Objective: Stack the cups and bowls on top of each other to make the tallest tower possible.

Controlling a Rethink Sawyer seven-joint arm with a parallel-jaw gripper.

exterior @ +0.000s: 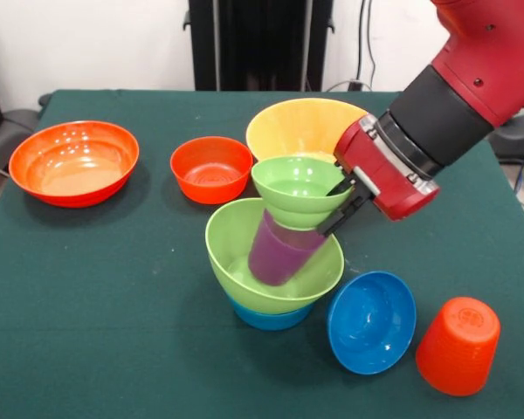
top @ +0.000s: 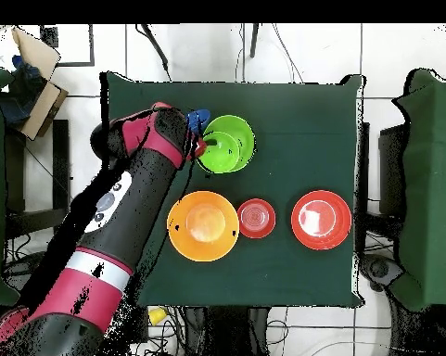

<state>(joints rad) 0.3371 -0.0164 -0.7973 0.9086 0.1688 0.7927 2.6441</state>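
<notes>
Gripping the rim of the small light green bowl [exterior: 300, 188] just right of the frame's centre in the front view, with the tool [exterior: 348, 199] clamped across the bowl's right edge, one finger inside and one outside. Pinching the rim, presumably, because the bowl's body is too wide to span.

Sitting that small bowl on the mouth-up purple cup [exterior: 282, 249], which is leaning to the right inside the large light green bowl [exterior: 272, 253]; nesting in turn on the light blue bowl [exterior: 271, 316] at the bottom of the tower [exterior: 275, 244], centre of the frame. Tilting like this, the cup is probably making a shaky seat, so keeping hold until the load settles seems wise.

Lying apart on the green tabletop [exterior: 105, 288]: the dark blue bowl [exterior: 371, 321] tipped on its side at lower right, the orange-red cup [exterior: 458, 346] upside down beside it, the large yellow-orange bowl [exterior: 301, 127] just behind the tower, the medium red-orange bowl [exterior: 211, 168] left of centre, and the large red-orange bowl [exterior: 73, 162] at upper left. Waiting there, likely, as later storeys.
</notes>
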